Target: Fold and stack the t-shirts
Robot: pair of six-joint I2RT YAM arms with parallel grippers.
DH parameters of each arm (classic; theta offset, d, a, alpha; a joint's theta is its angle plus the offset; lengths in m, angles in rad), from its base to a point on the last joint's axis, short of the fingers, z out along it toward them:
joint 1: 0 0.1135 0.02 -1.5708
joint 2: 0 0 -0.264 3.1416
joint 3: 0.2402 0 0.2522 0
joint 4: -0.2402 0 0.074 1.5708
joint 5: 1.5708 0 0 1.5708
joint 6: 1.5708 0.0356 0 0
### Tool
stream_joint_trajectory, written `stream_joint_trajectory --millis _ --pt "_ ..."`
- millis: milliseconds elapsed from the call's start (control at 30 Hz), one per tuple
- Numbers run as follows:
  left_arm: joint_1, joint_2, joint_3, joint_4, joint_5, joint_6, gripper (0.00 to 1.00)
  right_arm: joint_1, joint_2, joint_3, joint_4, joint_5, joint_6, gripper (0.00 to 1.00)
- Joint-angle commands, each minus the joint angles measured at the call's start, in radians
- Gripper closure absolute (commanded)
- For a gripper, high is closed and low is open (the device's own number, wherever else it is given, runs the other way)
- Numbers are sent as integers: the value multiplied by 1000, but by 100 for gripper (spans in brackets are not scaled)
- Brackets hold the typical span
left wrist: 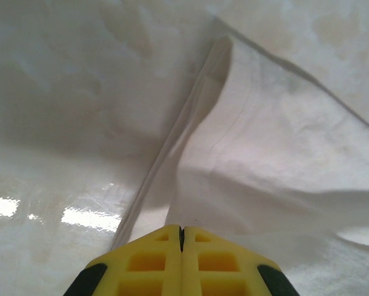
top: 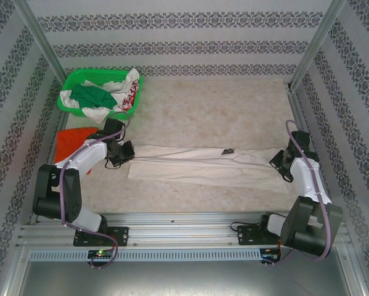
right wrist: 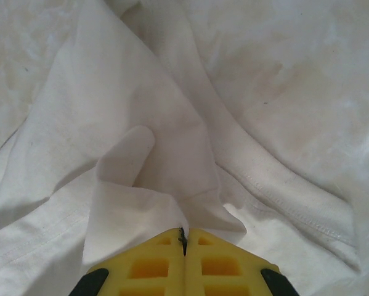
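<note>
My left gripper (top: 124, 153) and right gripper (top: 278, 161) clamp opposite ends of the cream-white t-shirt (top: 196, 163), a long creased strip from 9 to 3 o'clock. I see open marbled table (top: 221, 105) toward 12; the orange-red t-shirt (top: 70, 142) hugs the 9 o'clock edge.

Basket (top: 85, 71) far left; small t-shirt (top: 70, 143) before it; long t-shirt (top: 196, 163) right of that.

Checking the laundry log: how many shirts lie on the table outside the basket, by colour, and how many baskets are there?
Cream-white cloth t-shirt: 1
Orange-red cloth t-shirt: 1
Green plastic mesh basket: 1
Total: 3
</note>
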Motion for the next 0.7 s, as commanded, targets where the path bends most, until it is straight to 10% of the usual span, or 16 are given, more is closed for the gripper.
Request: stream_joint_trajectory --millis 0,233,433,667 --pt "15 31 -31 24 -30 9 99 -8 3 -15 6 12 8 100" --pt "15 49 -90 78 1 -5 91 -7 -1 -24 6 -13 6 91" --pt "15 -38 -65 41 -44 -8 47 5 -107 -23 9 -14 -51 30" --pt "-67 -77 50 67 -87 31 7 198 -128 35 -13 116 -49 26"
